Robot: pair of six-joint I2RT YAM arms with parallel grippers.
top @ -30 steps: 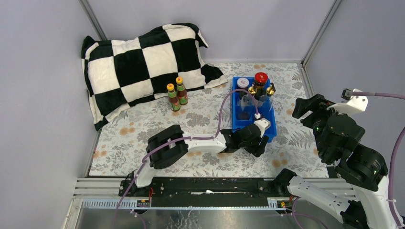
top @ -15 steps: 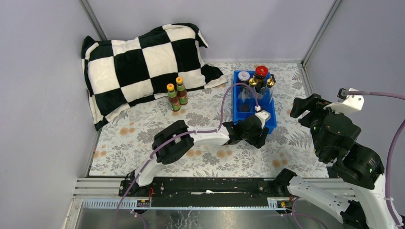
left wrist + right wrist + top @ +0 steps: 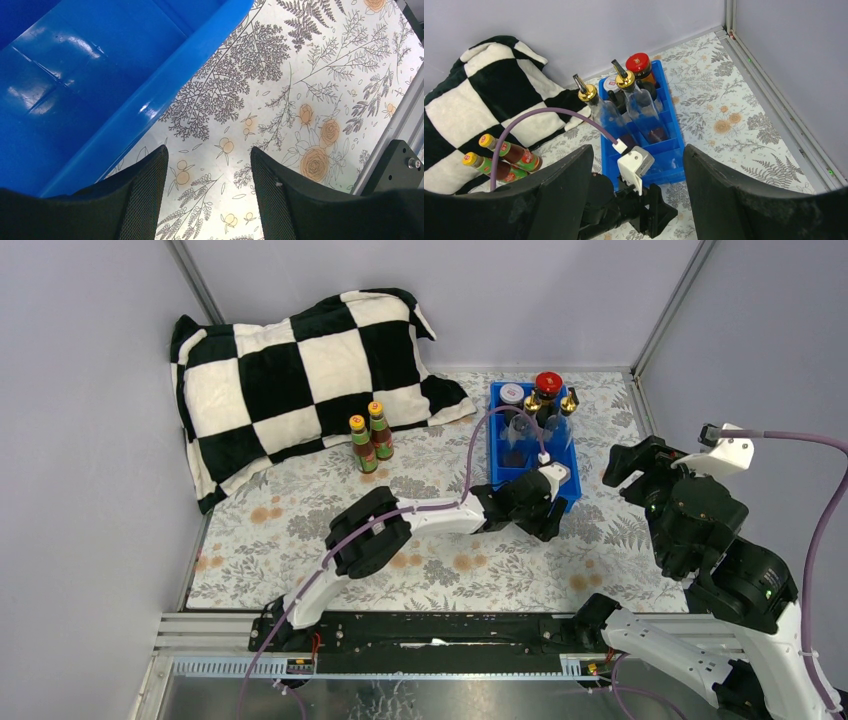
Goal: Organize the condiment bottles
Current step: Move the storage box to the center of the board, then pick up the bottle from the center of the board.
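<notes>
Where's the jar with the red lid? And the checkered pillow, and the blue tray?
red-lidded jar (image 3: 639, 63), right wrist view, on its red lid.
checkered pillow (image 3: 332, 362), top view, on a white square.
blue tray (image 3: 75, 75), left wrist view, on its bare inside.

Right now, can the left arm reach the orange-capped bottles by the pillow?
Probably yes: the left gripper is open and empty, with only bare tablecloth between it and the orange-capped bottles.
</notes>
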